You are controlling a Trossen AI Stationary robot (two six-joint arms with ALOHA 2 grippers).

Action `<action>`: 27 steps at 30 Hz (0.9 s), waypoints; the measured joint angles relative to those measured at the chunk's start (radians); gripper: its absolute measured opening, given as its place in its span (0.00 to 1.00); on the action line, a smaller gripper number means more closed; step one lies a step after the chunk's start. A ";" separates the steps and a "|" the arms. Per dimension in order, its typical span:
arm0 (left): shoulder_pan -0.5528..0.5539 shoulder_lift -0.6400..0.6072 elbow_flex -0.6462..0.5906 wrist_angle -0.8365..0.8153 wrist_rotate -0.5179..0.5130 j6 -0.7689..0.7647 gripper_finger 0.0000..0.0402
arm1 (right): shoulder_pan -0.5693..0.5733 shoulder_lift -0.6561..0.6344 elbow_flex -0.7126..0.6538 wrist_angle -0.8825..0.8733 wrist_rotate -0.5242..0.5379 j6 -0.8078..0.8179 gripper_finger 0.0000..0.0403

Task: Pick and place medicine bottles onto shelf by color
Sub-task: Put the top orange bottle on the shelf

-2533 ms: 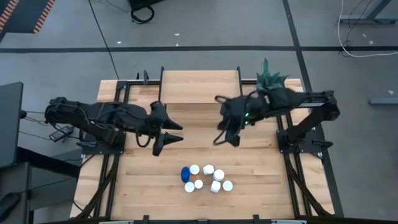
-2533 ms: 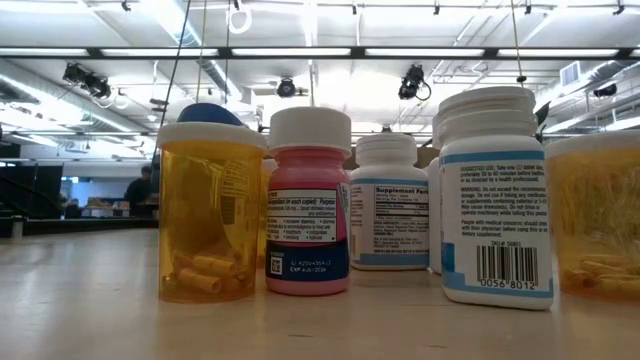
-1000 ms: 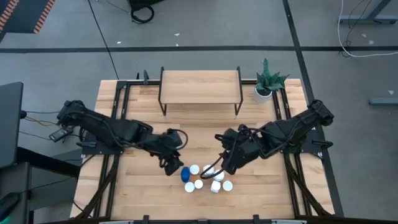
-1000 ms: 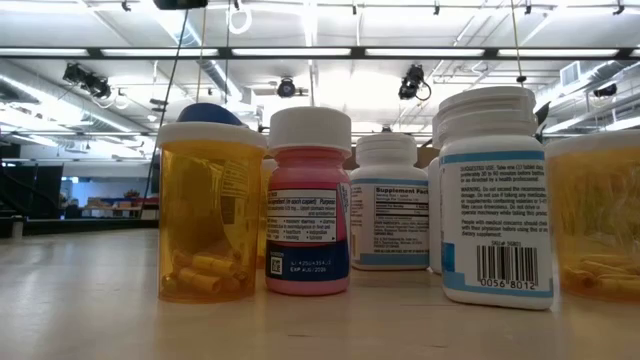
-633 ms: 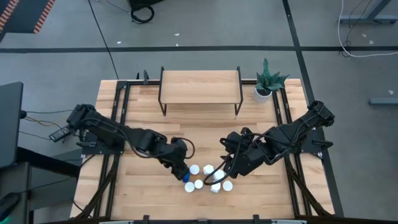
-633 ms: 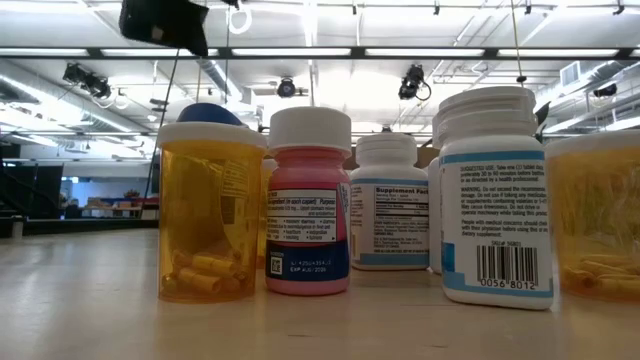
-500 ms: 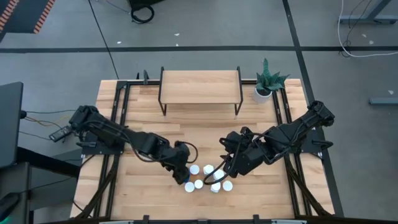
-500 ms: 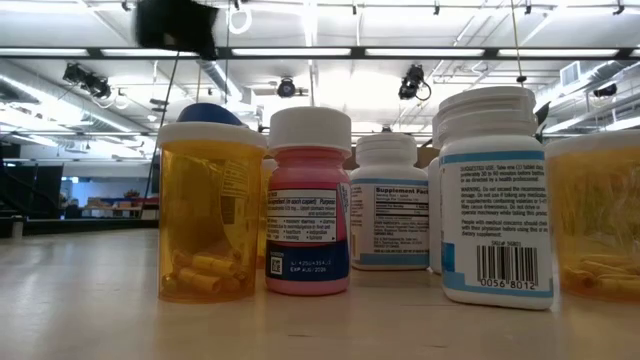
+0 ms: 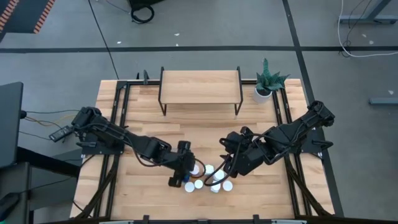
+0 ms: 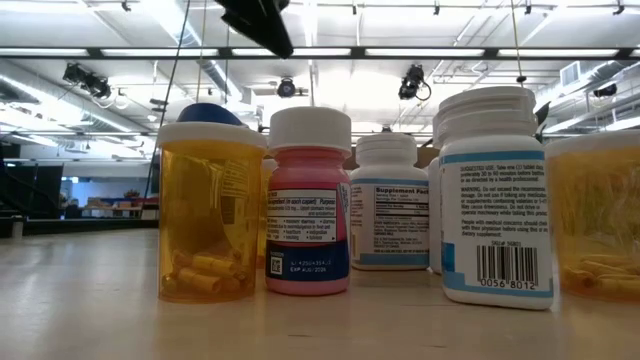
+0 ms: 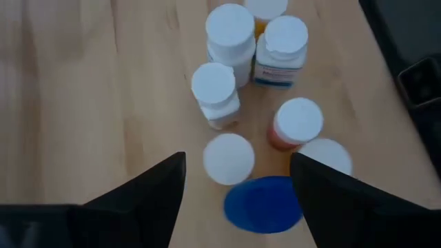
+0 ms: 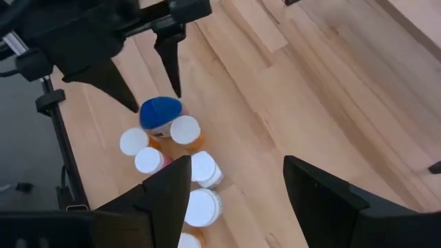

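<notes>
Pale wooden tabletop (image 9: 149,193) holds the clustered white-capped medicine bottles (image 11: 231,41). Left gripper (image 11: 238,182), fingers spread, hangs over the oval blue-capped bottle (image 11: 264,204); centring it before descending should avoid nudging neighbours. Right gripper (image 12: 234,186), also spread, hovers nearby.

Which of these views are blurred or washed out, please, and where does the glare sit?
Low view: the bottles are sharp up close, while the ceiling lights behind them are blown out. Left wrist view: the left gripper shows soft and dark at the edge, and the white caps nearly lose their detail. Right wrist view: the right gripper is blurred in the foreground. High view: evenly lit, no strong shadows.
</notes>
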 joint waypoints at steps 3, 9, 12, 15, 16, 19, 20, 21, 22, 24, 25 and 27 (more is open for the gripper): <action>0.029 0.011 -0.002 0.002 0.014 -0.007 0.67 | 0.005 0.000 0.000 0.000 0.001 0.042 0.59; 0.066 0.057 -0.005 -0.002 0.131 -0.076 0.67 | 0.032 0.000 0.000 0.002 0.036 0.122 0.59; 0.065 0.086 -0.005 0.000 0.149 -0.075 0.67 | 0.046 0.000 0.000 0.001 0.058 0.147 0.59; 0.065 0.100 -0.005 0.002 0.167 -0.094 0.67 | 0.056 0.000 0.000 0.001 0.062 0.155 0.59; 0.065 0.101 -0.005 -0.003 0.166 -0.104 0.67 | 0.057 0.000 0.000 0.001 0.062 0.157 0.59; 0.062 0.100 -0.005 0.020 0.152 -0.093 0.67 | 0.057 0.000 0.000 0.001 0.071 0.158 0.59; 0.062 0.100 -0.005 0.025 0.143 -0.087 0.67 | 0.057 0.000 0.000 0.001 0.073 0.158 0.59; 0.062 0.100 -0.005 0.032 0.142 -0.080 0.67 | 0.057 0.000 0.000 0.001 0.077 0.158 0.59; 0.062 0.100 -0.005 0.041 0.141 -0.076 0.67 | 0.056 0.000 0.000 0.001 0.081 0.158 0.59; 0.063 0.113 -0.003 0.052 0.141 -0.070 0.67 | 0.056 0.000 0.000 0.001 0.087 0.158 0.59; 0.063 0.120 -0.002 0.056 0.141 -0.069 0.67 | 0.056 0.000 0.000 0.001 0.089 0.158 0.59; 0.063 0.136 -0.005 0.050 0.140 -0.074 0.67 | 0.056 0.000 0.000 0.001 0.089 0.159 0.59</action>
